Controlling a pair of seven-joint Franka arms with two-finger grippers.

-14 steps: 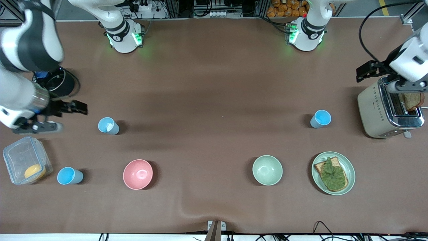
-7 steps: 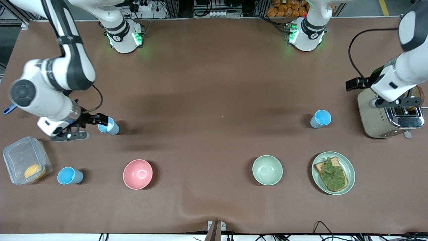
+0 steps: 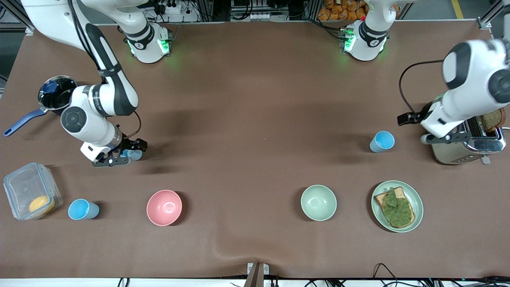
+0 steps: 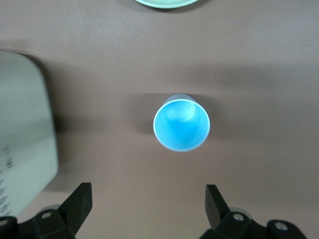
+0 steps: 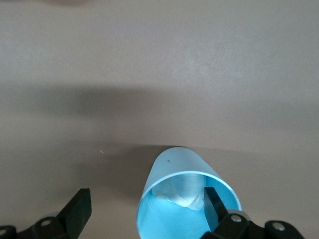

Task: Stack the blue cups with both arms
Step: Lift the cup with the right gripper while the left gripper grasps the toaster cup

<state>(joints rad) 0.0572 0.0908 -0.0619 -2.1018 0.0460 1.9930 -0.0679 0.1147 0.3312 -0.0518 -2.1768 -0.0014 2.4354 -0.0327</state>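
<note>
On the brown surface (image 3: 255, 119) I see my right gripper (image 3: 129, 150) spread around one blue cup (image 5: 187, 204), my left gripper (image 4: 147, 201) spread near another (image 4: 181, 123).

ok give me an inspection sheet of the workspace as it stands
surface: brown table, a wrinkle in its cover at the edge nearest the front camera
job's things: three blue cups, none stacked; one at the right gripper, one beside the toaster, one beside the clear container
clutter: pink bowl, pale green bowl, plate of toast with greens, toaster holding bread, clear container holding something orange, saucepan
grippers: right gripper open, one finger inside its cup's rim; left gripper open, above the cup beside the toaster
cables: black cable looping to the left wrist
surroundings: green-lit arm bases, power strips and bagged goods at the table's top edge
</note>
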